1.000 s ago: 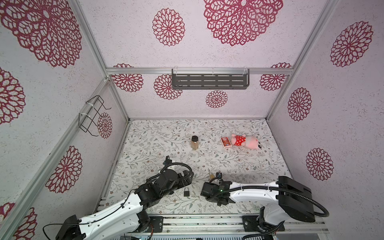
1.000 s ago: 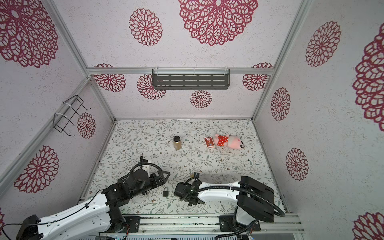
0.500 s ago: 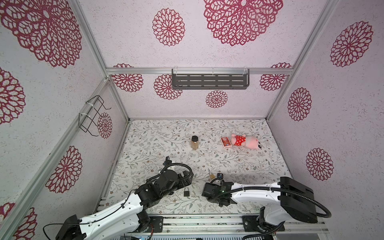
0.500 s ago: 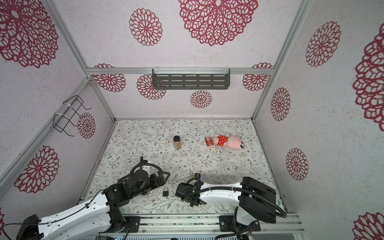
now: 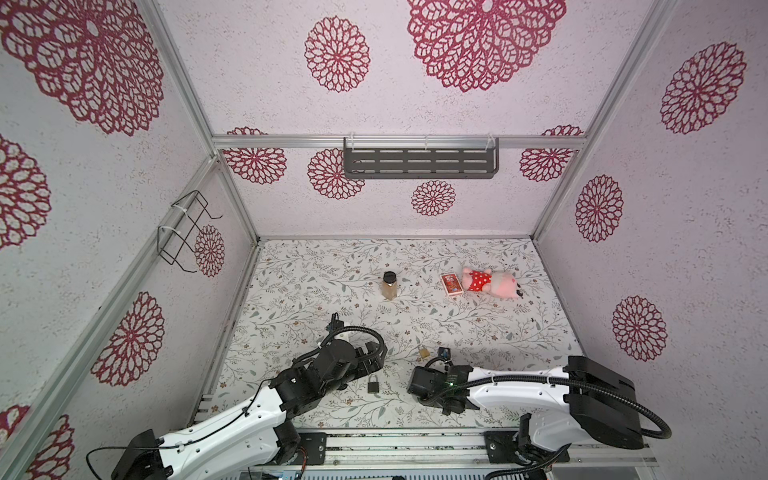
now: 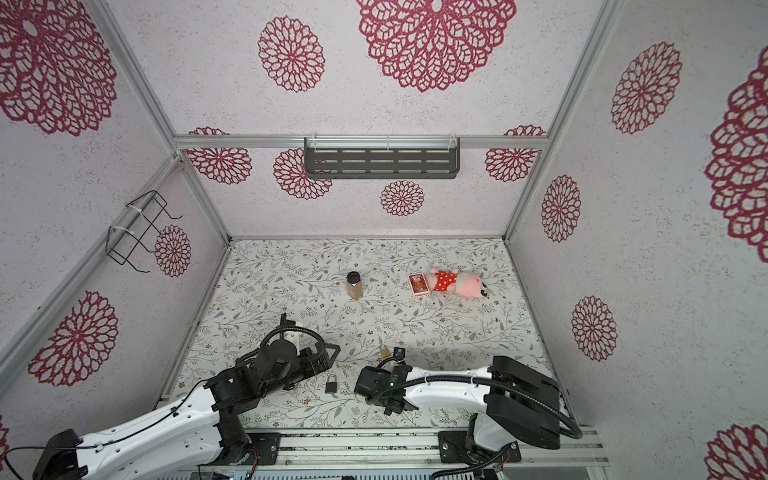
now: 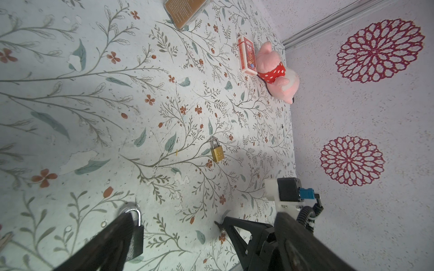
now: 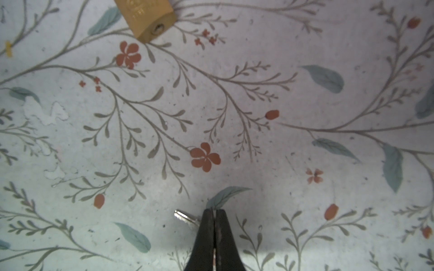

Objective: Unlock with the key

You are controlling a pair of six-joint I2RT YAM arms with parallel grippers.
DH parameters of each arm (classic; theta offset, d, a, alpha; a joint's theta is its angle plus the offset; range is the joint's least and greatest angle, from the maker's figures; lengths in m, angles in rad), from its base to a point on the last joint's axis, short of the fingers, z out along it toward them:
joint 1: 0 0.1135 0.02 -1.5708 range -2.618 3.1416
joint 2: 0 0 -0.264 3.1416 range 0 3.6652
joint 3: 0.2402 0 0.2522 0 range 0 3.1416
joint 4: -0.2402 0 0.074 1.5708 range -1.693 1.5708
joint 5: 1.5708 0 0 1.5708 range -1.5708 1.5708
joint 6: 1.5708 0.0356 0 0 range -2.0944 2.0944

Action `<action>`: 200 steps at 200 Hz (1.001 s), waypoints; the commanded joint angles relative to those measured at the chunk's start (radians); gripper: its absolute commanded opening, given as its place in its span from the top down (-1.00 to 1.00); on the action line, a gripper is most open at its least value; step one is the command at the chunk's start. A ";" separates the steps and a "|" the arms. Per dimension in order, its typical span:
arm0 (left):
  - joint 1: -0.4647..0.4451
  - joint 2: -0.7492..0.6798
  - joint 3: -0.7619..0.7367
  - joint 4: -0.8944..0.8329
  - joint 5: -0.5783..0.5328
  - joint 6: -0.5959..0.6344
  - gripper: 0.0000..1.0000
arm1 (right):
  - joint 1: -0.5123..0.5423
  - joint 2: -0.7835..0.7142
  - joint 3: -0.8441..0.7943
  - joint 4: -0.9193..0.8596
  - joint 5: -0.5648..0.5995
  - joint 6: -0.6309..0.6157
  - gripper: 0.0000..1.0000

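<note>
The right claw (image 8: 214, 211) is clenched on the key (image 8: 184, 216) at the middle of the tabletop's (image 5: 478, 324) front edge, near 2 locks: a black padlock (image 5: 372, 385) and a brass padlock (image 5: 423, 352). The left claw (image 7: 177, 218) is released, with the black padlock beside 1 finger.

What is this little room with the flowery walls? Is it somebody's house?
Probably not a house; it looks like a robot practice booth. Two robot arms are mounted on a metal rail, the papered walls sit in an aluminium frame, and a brass padlock and plush pig lie around.
</note>
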 commanded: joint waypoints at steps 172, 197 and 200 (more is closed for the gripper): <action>0.004 -0.042 0.005 0.137 -0.018 -0.014 -0.95 | -0.204 -0.330 -0.014 0.118 -0.044 -0.120 1.00; 0.004 -0.001 0.008 0.221 -0.010 -0.028 -0.86 | -0.232 -0.353 0.019 0.117 -0.053 -0.166 1.00; 0.004 0.005 0.009 0.232 -0.007 -0.030 -0.83 | -0.236 -0.354 0.023 0.118 -0.055 -0.170 1.00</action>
